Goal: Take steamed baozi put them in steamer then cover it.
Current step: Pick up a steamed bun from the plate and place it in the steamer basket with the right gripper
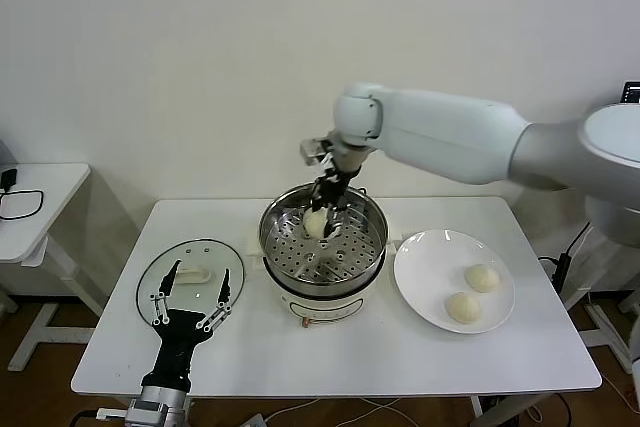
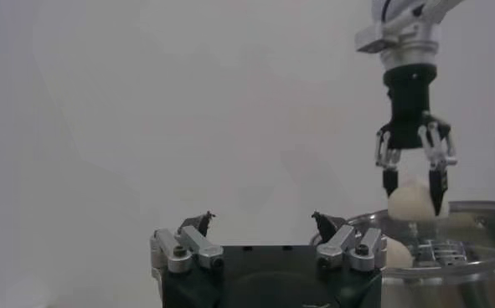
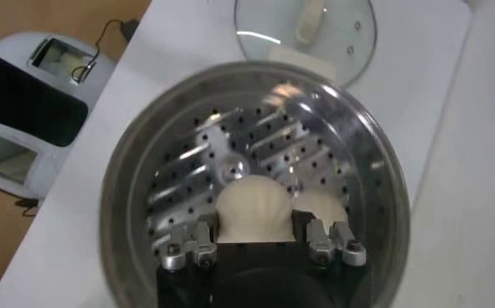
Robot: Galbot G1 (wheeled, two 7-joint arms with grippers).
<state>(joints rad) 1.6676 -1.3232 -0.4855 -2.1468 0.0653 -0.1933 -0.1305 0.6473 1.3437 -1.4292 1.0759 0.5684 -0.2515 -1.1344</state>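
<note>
The steel steamer [image 1: 372,243] stands mid-table on its white base. My right gripper [image 1: 330,205] hangs over it, shut on a cream-white baozi [image 1: 316,224] just above the perforated tray. In the right wrist view the held baozi [image 3: 251,201] sits between the fingers of the right gripper [image 3: 258,230], and a second baozi [image 3: 320,203] lies on the tray beside it. Two more baozi [image 1: 483,277] [image 1: 461,307] lie on the white plate [image 1: 425,267]. The glass cover [image 1: 200,252] lies flat on the table at the left. My left gripper [image 1: 200,275] is open and empty over its near side.
A white side table [image 1: 40,197] with a black cable stands at the far left. The wall is close behind the main table. The steamer's knob [image 1: 306,323] faces the front edge. The left wrist view shows the right gripper [image 2: 413,180] with its baozi over the steamer rim [image 2: 482,209].
</note>
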